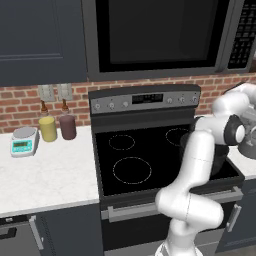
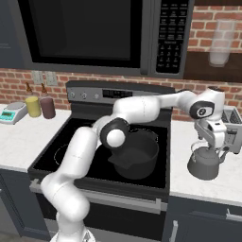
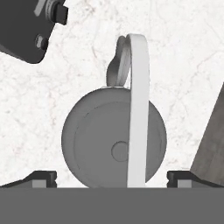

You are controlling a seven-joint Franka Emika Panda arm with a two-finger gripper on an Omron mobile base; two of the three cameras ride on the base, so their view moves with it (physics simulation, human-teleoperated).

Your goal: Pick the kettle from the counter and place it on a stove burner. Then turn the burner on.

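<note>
- I see a simulated kitchen with a red brick back wall (image 1: 20, 102), dark grey cabinets and a black microwave (image 2: 85, 33) hung over the range.
- The white speckled stone-look counter (image 1: 50, 175) runs either side of the glossy black glass cooktop (image 1: 155, 162); in the left base view the large dashed white ring of the stove burner (image 1: 132, 170) sits at 7 o'clock on the glass and is bare.
- A wide black pot (image 2: 134, 156) stands on the cooktop's right half, at 9 o'clock from the kettle in the right base view.
- The small grey metal kettle (image 2: 204, 164) with its broad, flat arched handle stands upright on the counter right of the range, just in front of a silver toaster (image 2: 232, 126).
- My two-finger gripper (image 2: 210, 146) hangs straight above the kettle, jaws spread wide and holding nothing; in the hand view the fingertips (image 3: 39, 178) flank the round body (image 3: 98, 142), apart from it, with the handle running between them.
- On the left counter: a small digital scale (image 1: 24, 141), a yellow jar (image 1: 48, 128) and a maroon jar (image 1: 67, 126) at 12 o'clock.
</note>
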